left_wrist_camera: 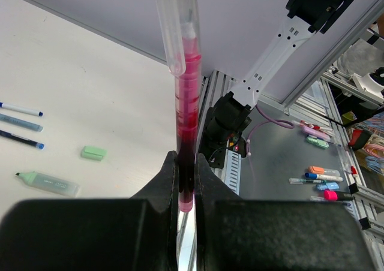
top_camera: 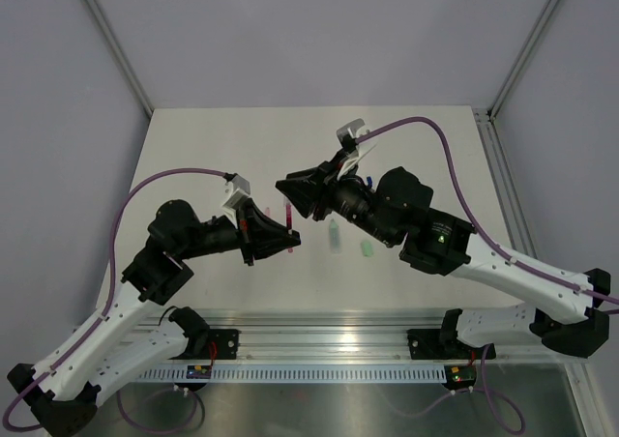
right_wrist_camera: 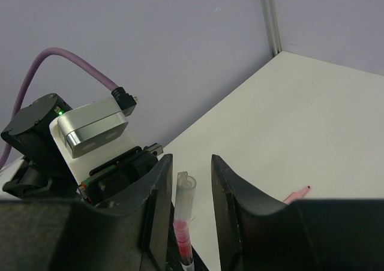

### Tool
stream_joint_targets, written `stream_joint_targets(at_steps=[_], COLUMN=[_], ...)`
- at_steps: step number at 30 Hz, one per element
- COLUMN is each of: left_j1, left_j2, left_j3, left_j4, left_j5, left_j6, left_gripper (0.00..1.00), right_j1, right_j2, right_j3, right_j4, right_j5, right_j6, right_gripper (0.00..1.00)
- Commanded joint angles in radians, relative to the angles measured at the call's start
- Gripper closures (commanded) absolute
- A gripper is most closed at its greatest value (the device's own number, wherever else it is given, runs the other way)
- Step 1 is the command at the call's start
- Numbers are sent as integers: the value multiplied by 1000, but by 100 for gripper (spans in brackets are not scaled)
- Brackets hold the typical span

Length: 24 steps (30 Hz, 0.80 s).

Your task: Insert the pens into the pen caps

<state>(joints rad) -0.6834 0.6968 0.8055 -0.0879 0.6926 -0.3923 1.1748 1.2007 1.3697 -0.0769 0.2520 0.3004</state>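
One slim red plastic pen (left_wrist_camera: 185,109), clamped tight by left gripper (left_wrist_camera: 186,160). Its clear tubular cap (right_wrist_camera: 185,196) sits between fingers of gaping right gripper (right_wrist_camera: 189,162).

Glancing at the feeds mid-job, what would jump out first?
A red pen stands upright, clamped in the left gripper, with a clear cap over its top end. The right gripper is open, its fingers flanking that cap above the white table.
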Motion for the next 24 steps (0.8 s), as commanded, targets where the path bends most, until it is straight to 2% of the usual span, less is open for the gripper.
stream_joint_targets(at_steps=[1,3,4,9,11,15,24], left_j1=[-5,-7,-5,-7,-5,-5,-5], left_j2=[1,4,1,4,6,10,13], left_j3=[43,43,41,43,41,44,44], left_j4=[56,53,53,53,53,53,53], left_j5=[-5,-2,-2,-5,-2,1,10], left_j6=[9,9,7,10,7,6,3], left_gripper=[100,100,100,100,100,100,100], right_j1=[-7,-7,-9,-9,-9,-9,-9], right_j2=[8,10,7,-6,-10,-10,-9], right_j3=[14,14,11,2,-1,29,66], right_j4=[5,-3,-3,11,22,16,-1], right_j5=[-42,-40,-40,-76,-74,-89,-76], right_j6=[19,20,22,20,16,-21,-95], right_gripper=[62,64,71,83,92,100,100])
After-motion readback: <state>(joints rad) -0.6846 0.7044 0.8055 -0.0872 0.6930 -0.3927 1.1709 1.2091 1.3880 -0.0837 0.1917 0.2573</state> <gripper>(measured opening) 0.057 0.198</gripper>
